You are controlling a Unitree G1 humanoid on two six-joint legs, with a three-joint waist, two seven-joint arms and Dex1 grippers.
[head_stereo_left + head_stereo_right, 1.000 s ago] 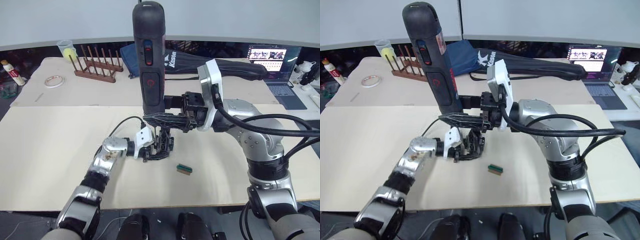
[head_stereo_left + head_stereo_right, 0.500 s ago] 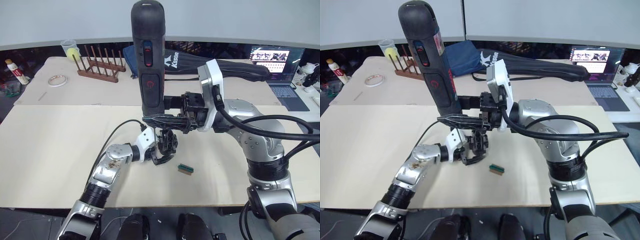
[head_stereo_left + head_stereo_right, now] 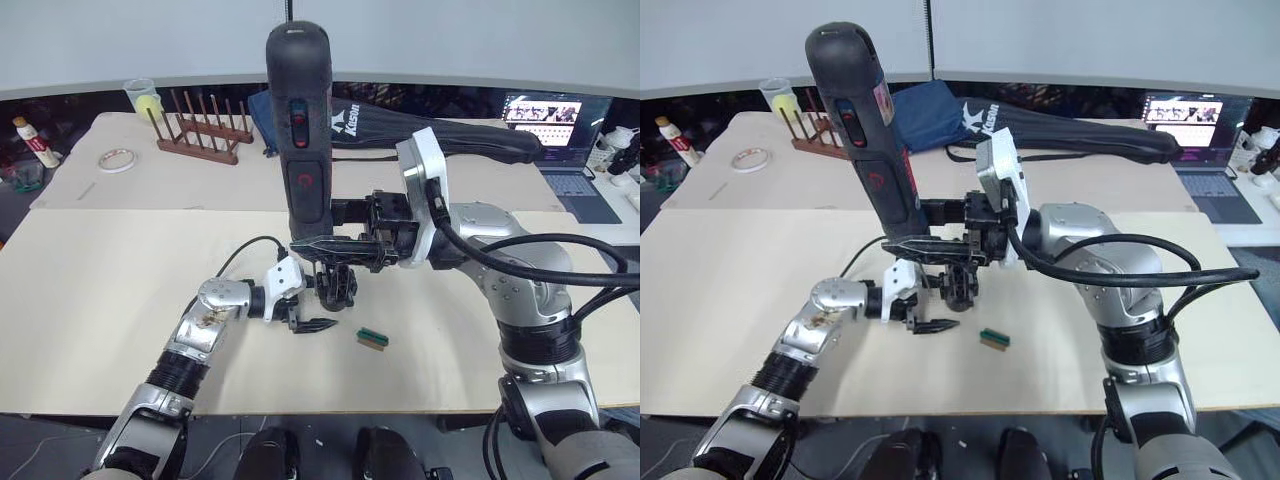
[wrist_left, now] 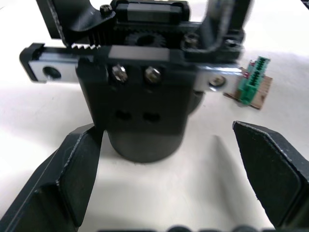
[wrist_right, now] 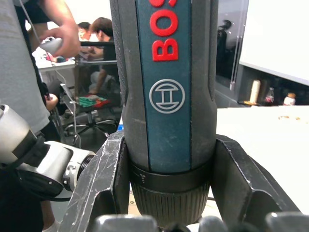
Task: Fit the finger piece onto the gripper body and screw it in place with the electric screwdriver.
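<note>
My right gripper (image 3: 327,245) is shut on the electric screwdriver (image 3: 303,150), a thick black cylinder with red marks. It stands upright, bit end down, over the gripper body (image 3: 336,284). The right wrist view has both pads clamped on its blue-black barrel (image 5: 166,87). The chunky black gripper body (image 4: 140,106) sits on the cream table (image 3: 90,300). My left gripper (image 3: 312,318) is low beside it and open. Its fingers (image 4: 72,179) stand on either side of the body's base without pressing it. The finger piece cannot be told apart from the body; the screwdriver and my right gripper hide that spot.
A small green block (image 3: 372,337) lies just right of the gripper body. At the back are a wooden rack (image 3: 198,140), a tape roll (image 3: 112,160), a long black zipped bag (image 3: 450,135) and a laptop (image 3: 560,140). People (image 5: 96,34) stand behind in the right wrist view.
My left gripper has risen slightly and eased back from the gripper body. The screwdriver stays upright over the body.
</note>
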